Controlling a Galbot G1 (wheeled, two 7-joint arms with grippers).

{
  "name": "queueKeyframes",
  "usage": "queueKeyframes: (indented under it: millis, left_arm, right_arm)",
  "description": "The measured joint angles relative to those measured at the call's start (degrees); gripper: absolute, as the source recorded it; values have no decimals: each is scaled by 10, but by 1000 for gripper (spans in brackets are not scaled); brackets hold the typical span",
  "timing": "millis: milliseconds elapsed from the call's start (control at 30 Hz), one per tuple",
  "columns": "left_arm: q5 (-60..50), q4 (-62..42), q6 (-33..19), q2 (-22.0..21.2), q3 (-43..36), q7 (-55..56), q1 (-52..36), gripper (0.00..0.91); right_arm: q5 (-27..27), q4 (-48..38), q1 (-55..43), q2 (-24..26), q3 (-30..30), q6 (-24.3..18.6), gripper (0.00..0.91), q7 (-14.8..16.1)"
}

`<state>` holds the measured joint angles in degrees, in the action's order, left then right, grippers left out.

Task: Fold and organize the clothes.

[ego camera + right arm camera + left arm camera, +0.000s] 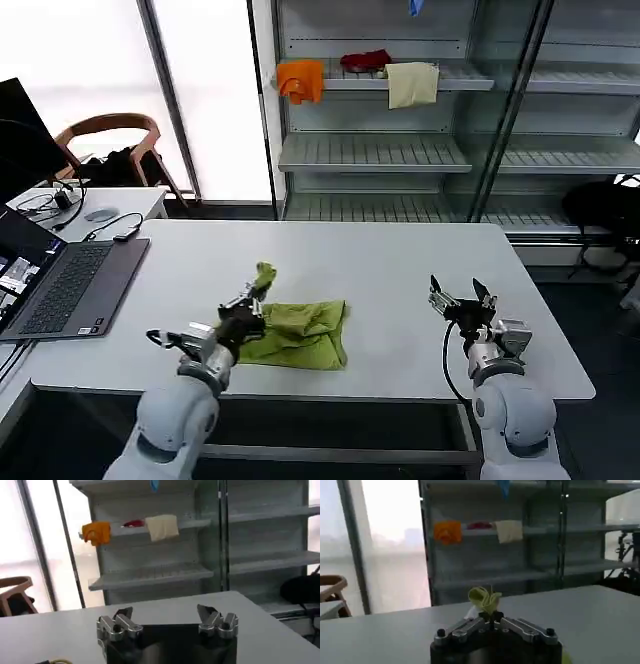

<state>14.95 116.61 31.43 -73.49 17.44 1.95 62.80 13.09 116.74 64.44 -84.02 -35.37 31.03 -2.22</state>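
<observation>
The lime-green T-shirt [297, 333] lies bunched and partly folded on the white table [400, 270], near the front edge and left of centre. My left gripper [249, 301] is shut on a raised corner of the shirt; in the left wrist view a tuft of green fabric [485, 599] sticks up from between the closed fingers of that gripper [490, 616]. Off to the right of the shirt, apart from it, my right gripper [460, 293] hovers over bare table. In the right wrist view it [166, 613] stands open with nothing between its fingers.
An open laptop [60, 285] with cables lies at the table's left end. Behind the table stands a shelf unit [400, 150] holding an orange cloth [301, 80], a red item and a cream cloth [412, 84]. A wooden chair [110, 140] stands at the back left.
</observation>
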Motion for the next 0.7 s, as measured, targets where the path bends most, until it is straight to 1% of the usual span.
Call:
queueKeyframes:
  millis: [300,700]
  left_arm:
    - [-1,-34,9,-18,-71,35,-17,0]
    - [0,-84,14,-44,-122,69,-47,10]
  right_arm:
    - [-10,-9,-3,-2,6,0,907,1]
    - [-19,-24,-12,0,10,0,907,3]
